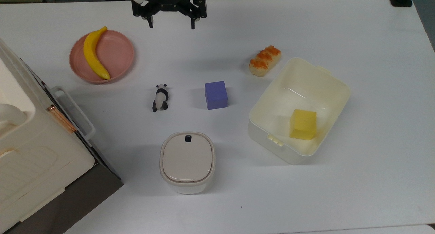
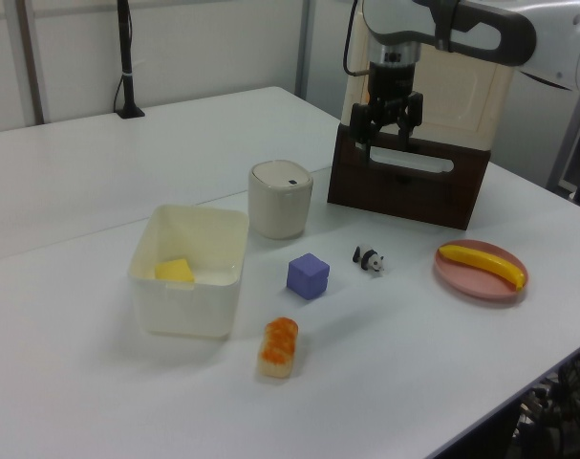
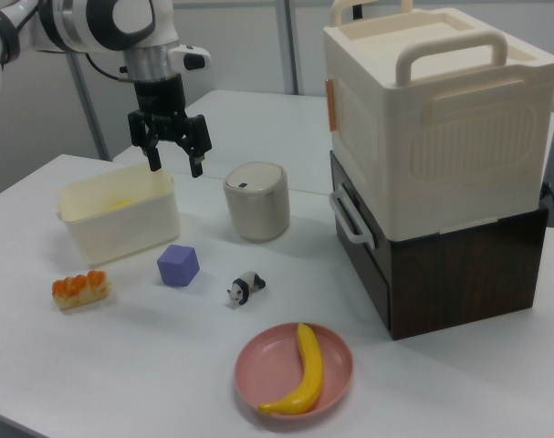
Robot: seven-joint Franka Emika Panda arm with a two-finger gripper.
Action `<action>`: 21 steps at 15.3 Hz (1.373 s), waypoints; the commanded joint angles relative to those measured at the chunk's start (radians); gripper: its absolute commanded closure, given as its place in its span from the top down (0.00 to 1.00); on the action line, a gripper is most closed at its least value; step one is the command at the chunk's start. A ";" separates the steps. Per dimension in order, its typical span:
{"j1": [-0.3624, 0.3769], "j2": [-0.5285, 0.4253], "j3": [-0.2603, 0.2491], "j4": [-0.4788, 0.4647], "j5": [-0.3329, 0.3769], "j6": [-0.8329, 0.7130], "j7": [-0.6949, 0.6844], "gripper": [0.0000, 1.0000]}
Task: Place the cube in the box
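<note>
The tool (image 1: 171,23) hung high over the bench (image 1: 373,179) near the top view's upper edge, its two fingers spread wide with nothing between them. The purple-blue cube (image 1: 216,95) sat flat on the bench, well apart from the tool: lower in the top view and somewhat to the top view's right. In the right view the tool (image 3: 174,162) was above and behind the cube (image 3: 178,265). The cube had no long axis, and its faces were turned slightly from the bench edges. The box (image 1: 334,78) stood near it on the top view's right, a yellow cube (image 1: 302,124) inside.
</note>
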 commanded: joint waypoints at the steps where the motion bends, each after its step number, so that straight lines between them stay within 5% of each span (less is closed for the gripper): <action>1: 0.005 -0.022 -0.004 -0.034 0.020 0.020 -0.013 0.97; 21: 0.012 -0.021 0.001 -0.063 0.034 0.045 -0.043 1.00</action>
